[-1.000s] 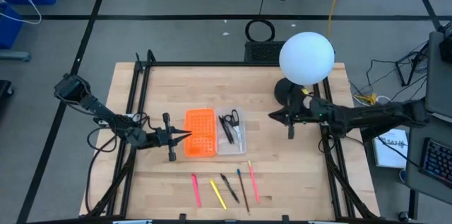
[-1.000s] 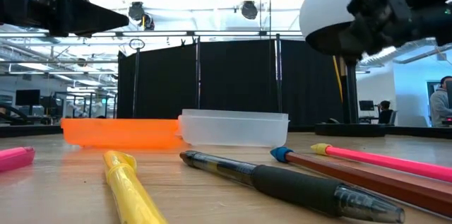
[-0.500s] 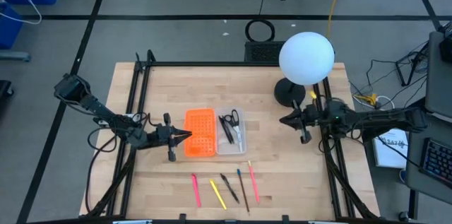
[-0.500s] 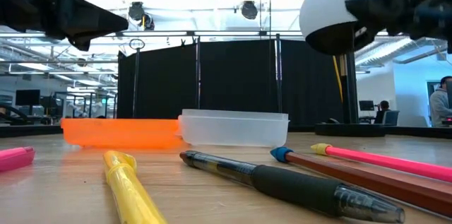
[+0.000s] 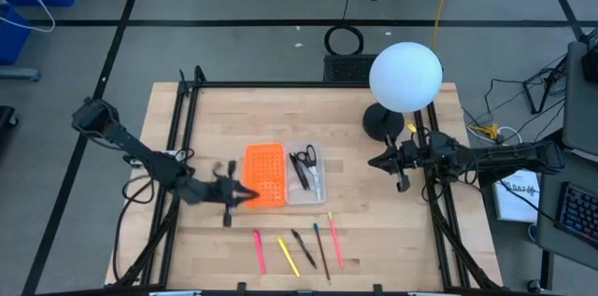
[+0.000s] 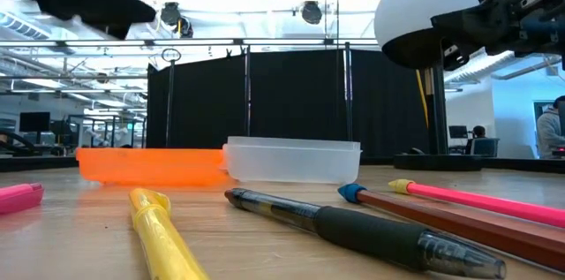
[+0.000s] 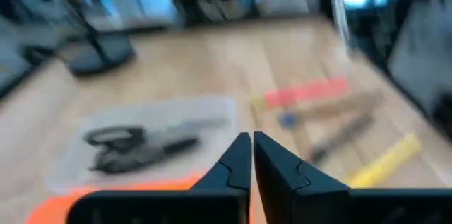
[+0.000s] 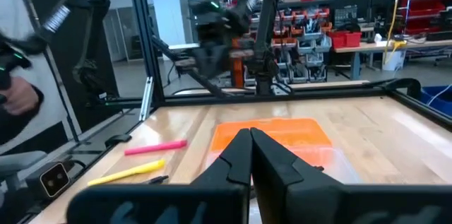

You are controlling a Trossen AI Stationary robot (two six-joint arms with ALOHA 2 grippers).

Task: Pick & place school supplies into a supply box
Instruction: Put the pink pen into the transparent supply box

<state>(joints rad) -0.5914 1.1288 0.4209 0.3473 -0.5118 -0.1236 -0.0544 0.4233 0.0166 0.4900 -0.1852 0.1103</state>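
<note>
Supply box (image 5: 285, 175) lay open mid-tabletop (image 5: 374, 231): orange half w/ clear tray beside it. Scissors (image 5: 306, 159) lay in the tray. Pens & pencils lay in a row on the tabletop near the box's front edge: pink (image 5: 259, 250), yellow (image 5: 288, 256), black (image 5: 304, 248), blue-tipped (image 5: 320, 250), pink (image 5: 334, 239). Left claw (image 5: 250, 194), fingers together & empty, was at the orange half's front left corner. Right claw (image 5: 376, 162), fingers together & empty, hung well right of the tray, near a white globe lamp (image 5: 405, 77).

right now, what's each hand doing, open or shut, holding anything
Left hand: shut, holding nothing, over the bright orange gridded panel.
Right hand: shut, holding nothing, raised on the table's right side.
</note>
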